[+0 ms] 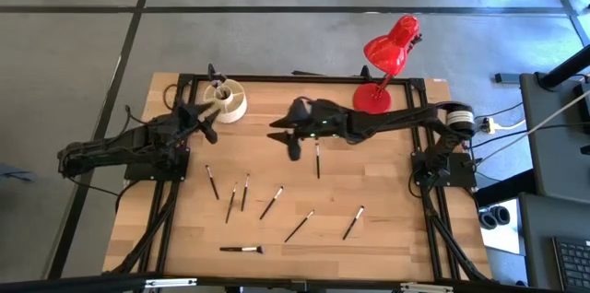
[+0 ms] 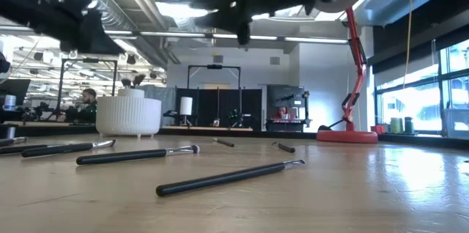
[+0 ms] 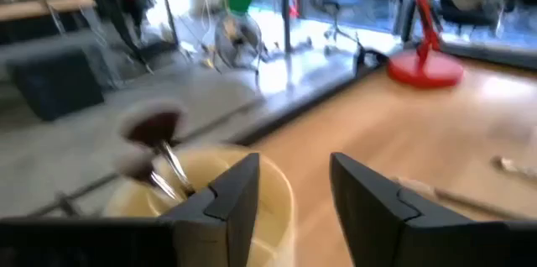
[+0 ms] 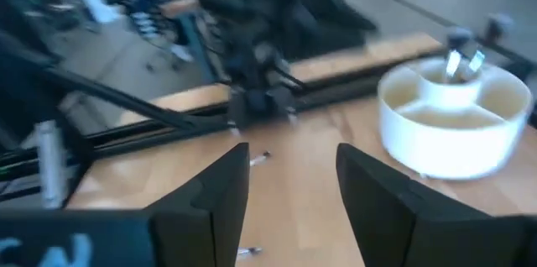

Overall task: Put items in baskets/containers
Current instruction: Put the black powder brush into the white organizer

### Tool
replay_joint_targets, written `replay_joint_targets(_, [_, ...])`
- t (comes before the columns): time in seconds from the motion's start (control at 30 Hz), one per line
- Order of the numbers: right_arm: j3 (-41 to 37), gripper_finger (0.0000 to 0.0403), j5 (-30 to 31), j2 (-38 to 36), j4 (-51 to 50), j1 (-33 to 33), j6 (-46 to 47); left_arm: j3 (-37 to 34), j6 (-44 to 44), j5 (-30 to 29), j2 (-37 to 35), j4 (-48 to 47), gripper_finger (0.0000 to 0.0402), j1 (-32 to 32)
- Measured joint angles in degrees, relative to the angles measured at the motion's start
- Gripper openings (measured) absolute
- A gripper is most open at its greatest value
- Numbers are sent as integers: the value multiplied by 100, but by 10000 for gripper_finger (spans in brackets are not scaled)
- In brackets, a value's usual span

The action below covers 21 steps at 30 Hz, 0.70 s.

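At the far left corner of the table, the cream-white organiser stands upright, with a few brushes standing in its centre compartment, bristles up. The left end effector hovers just beside the organiser, on its near side; its wrist view shows the fingers parted by a moderate gap with nothing between them. The right end effector hangs above the middle of the table, near the far edge, its fingers also spread apart and empty. A brush lies on the table just beside it, toward the lamp side. Seven more loose brushes are scattered flat across the near half of the table, well apart from the organiser, one lying crosswise near the front edge. The red desk lamp stands at the far right of the table. In the low view, a person is visible in the room beyond the table.
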Motion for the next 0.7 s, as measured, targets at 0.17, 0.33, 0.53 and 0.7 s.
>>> replay_joint_targets(0.17, [-267,179,-548,-157,678,31,-201,-494,-957,721,434,295,143,-2])
replay_joint_targets(0.33, [-36,179,-397,-157,956,24,-912,-625,-1773,1251,1134,829,143,-154])
replay_joint_targets(0.53, [188,179,2003,-495,-771,79,-614,-509,-2864,1246,2237,1408,143,-1094])
replay_joint_targets(0.7, [189,179,2638,-624,-2090,155,-124,-144,-3879,446,3476,1386,143,-2153])
